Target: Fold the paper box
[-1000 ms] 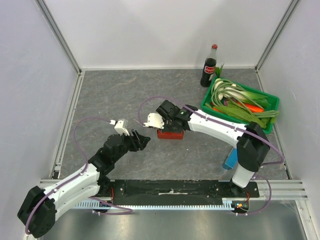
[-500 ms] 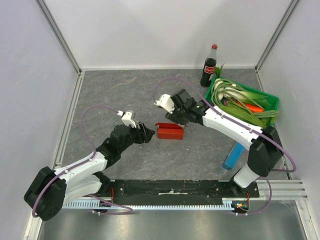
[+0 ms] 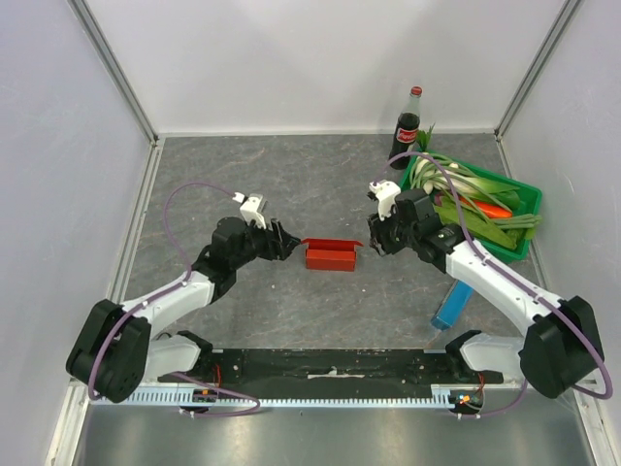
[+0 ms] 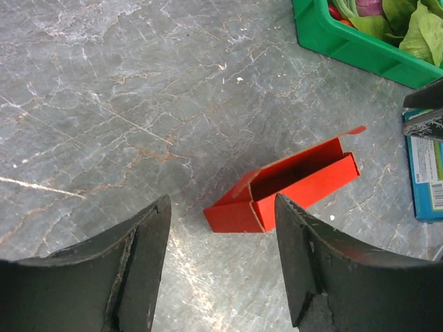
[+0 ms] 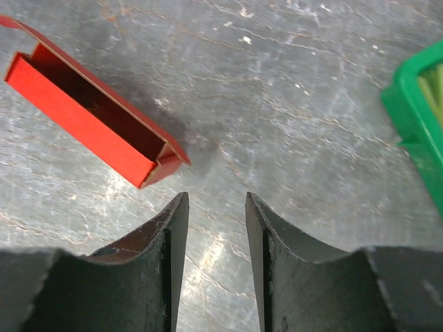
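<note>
flanking the red box (image 3: 330,255) from either end, probably to close its raised lid: left gripper (image 3: 286,245) spread wide, right gripper (image 3: 373,242) narrowly parted, both empty.

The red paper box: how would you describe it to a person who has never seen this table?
At the middle of the grey marbled table, look between the left gripper and the right gripper. There lies a small bright red box of thin cardboard, oblong, open on top. Only it is red: the narrow blue box and green plastic crate lie further right.
</note>
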